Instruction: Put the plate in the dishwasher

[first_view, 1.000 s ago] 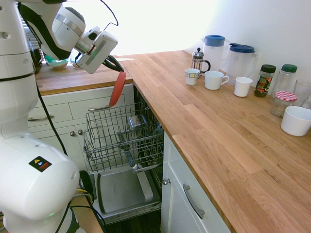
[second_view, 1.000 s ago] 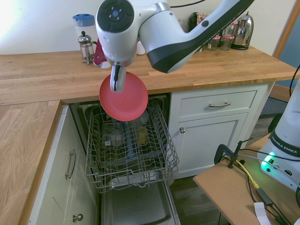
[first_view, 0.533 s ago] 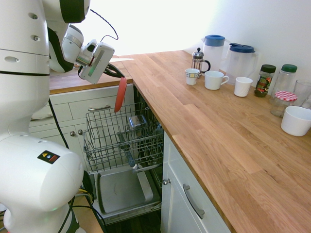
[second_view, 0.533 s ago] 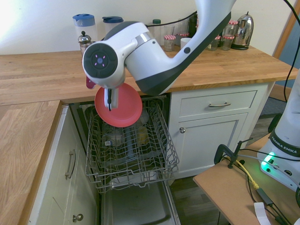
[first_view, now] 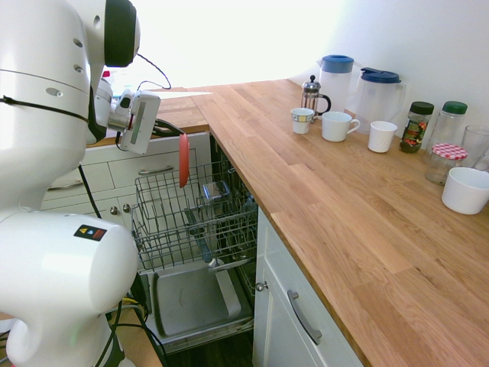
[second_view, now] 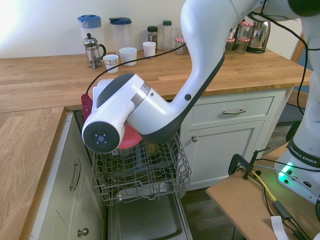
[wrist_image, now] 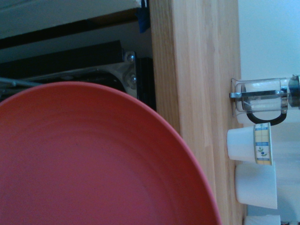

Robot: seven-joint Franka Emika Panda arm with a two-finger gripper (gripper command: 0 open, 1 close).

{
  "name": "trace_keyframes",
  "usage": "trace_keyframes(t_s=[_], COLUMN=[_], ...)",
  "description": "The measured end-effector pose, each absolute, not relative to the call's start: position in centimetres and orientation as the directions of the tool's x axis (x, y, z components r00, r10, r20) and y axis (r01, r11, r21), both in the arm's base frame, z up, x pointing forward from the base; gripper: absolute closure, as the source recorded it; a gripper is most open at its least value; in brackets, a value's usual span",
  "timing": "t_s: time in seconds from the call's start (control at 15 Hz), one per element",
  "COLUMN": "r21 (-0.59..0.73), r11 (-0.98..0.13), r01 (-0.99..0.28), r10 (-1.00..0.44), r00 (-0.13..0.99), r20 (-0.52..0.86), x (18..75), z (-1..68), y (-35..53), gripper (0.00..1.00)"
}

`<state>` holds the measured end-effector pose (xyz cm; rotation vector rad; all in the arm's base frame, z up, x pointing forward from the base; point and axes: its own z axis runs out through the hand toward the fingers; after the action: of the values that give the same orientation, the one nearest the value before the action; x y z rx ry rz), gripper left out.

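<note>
Since the earlier frame the arm has dropped, carrying the plate (first_view: 183, 161) down to the wire rack (first_view: 195, 218) of the open dishwasher (first_view: 200, 298). The tool (first_view: 174, 135) is clamped shut on the plate's upper rim; the one plate hangs on edge below it, upright, just above the rack's rear tines. One rack, one plate

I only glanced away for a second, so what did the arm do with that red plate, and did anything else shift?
The claw carried the plate downward, from above counter level to just over the pulled-out rack of the dishwasher. The plate also turned nearer upright, edge down. The claw kept its grip throughout; nothing was let go. The rack, the open door and the cups and jugs on the counter stayed put.
</note>
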<state>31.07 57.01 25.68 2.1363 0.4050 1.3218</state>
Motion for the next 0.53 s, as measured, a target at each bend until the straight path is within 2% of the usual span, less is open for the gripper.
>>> trace_keyframes(t_s=[0.53], r21=[0.645], r11=[-0.764], r01=[-0.038], r10=[0.558], r00=[0.464], r20=[0.688], x=[30.5], z=[18.9], y=[59.3], gripper=[1.00])
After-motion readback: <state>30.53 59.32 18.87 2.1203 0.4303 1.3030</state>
